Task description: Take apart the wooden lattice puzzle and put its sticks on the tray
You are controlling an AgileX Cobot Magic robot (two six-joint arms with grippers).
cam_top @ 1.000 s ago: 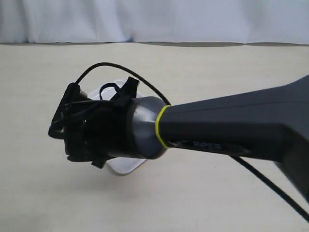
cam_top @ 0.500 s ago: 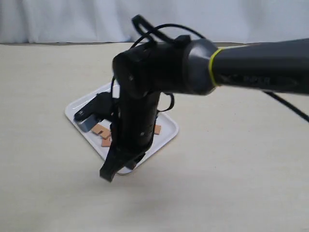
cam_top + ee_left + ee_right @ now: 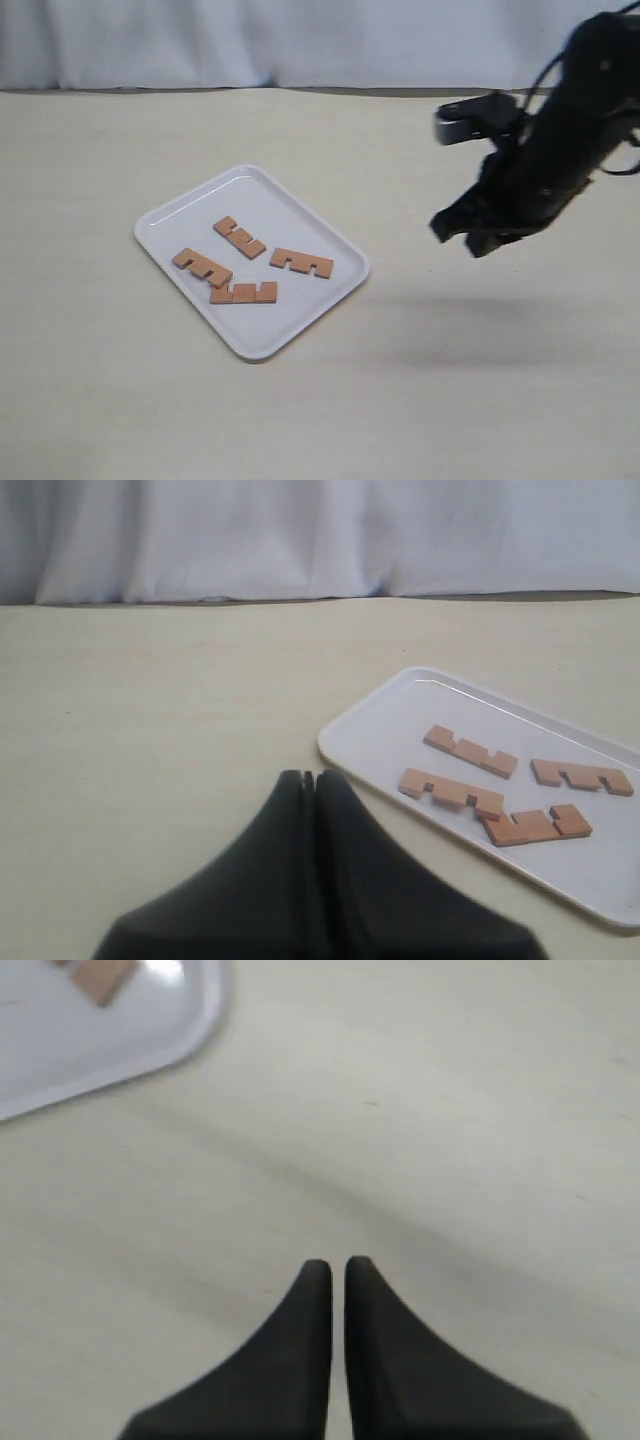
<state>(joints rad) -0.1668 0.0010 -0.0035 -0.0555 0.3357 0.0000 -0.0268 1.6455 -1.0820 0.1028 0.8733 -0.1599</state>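
The white tray [image 3: 262, 195] lies left of the middle, and several separate reddish-brown notched sticks rest flat on it: one at the back [image 3: 240, 238], one on the right [image 3: 301, 263], and two touching at the front [image 3: 202, 266] [image 3: 243, 293]. No interlocked lattice shows. My right gripper [image 3: 468, 238] hangs in the air well to the right of the tray, shut and holding nothing. Its wrist view shows the shut tips [image 3: 338, 1265] over bare table and a tray corner [image 3: 150, 1030]. My left gripper [image 3: 313, 777] is shut and empty, well away from the tray [image 3: 400, 705] with its sticks [image 3: 470, 751].
The table is a pale beige surface [image 3: 120, 400]. A white curtain [image 3: 300, 40] closes off the far edge. The right arm casts a faint shadow on the table [image 3: 480, 330] right of the tray.
The right arm, which hung over the tray and hid it, has swung away to the right. Its dark gripper has left the tray. The sticks now lie uncovered.
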